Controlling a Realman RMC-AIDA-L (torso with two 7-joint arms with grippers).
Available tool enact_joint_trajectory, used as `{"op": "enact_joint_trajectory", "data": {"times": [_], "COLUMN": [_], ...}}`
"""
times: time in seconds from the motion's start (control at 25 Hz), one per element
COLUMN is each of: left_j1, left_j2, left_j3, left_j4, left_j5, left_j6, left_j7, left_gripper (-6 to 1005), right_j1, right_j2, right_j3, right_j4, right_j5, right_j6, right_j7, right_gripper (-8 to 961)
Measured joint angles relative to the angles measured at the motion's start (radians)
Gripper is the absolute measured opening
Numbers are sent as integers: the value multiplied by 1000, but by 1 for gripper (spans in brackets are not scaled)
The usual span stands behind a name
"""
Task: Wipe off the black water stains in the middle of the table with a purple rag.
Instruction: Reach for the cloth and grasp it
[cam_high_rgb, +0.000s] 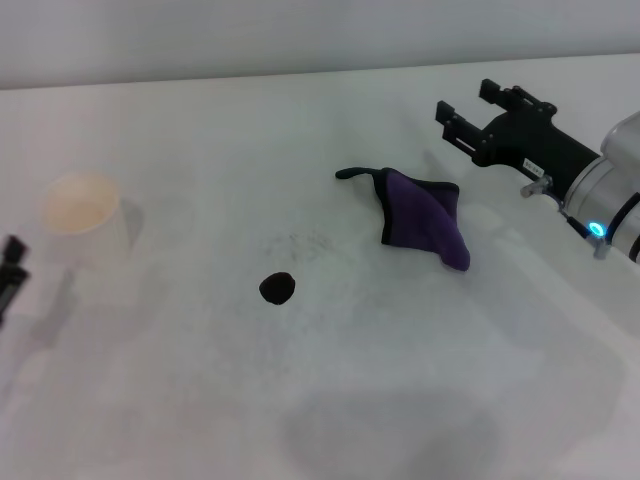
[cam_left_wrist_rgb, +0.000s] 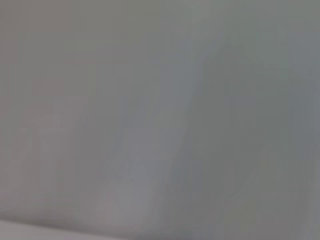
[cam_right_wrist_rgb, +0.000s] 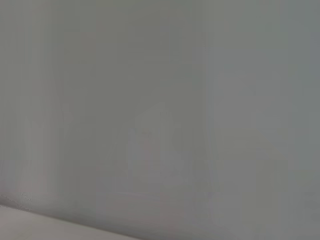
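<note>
The purple rag (cam_high_rgb: 425, 217) lies crumpled on the white table (cam_high_rgb: 330, 400), right of centre, its black loop (cam_high_rgb: 355, 174) pointing left. The black water stain (cam_high_rgb: 277, 288) is a small round blob near the middle, below and left of the rag, with faint grey specks above it. My right gripper (cam_high_rgb: 464, 108) is open and empty, hovering at the upper right, a little right of and beyond the rag. My left gripper (cam_high_rgb: 10, 268) shows only as dark tips at the far left edge. Both wrist views show only blank grey surface.
A white paper cup (cam_high_rgb: 85, 225) stands upright at the left, close to the left gripper. The table's far edge meets a pale wall at the top of the head view.
</note>
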Motion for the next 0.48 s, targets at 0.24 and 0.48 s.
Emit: {"op": "enact_joint_trajectory", "data": {"times": [0.24,0.48], "left_j1": [30,22], "left_j2": [3,3], "left_j3": [-104,-158], "left_j4": [10,9], "left_j5": [-67,-171], "left_j6": [-23,-4], "left_j7": [0,4], "left_gripper": [891,890], "right_j1": [3,71], "right_j2": [-10,-52], "right_j3": [-31,-34], "right_j4": [20,65], "right_j5": [-31,-217], "right_j6": [46,-57], "right_j7": [115,324], "right_gripper": [723,724]}}
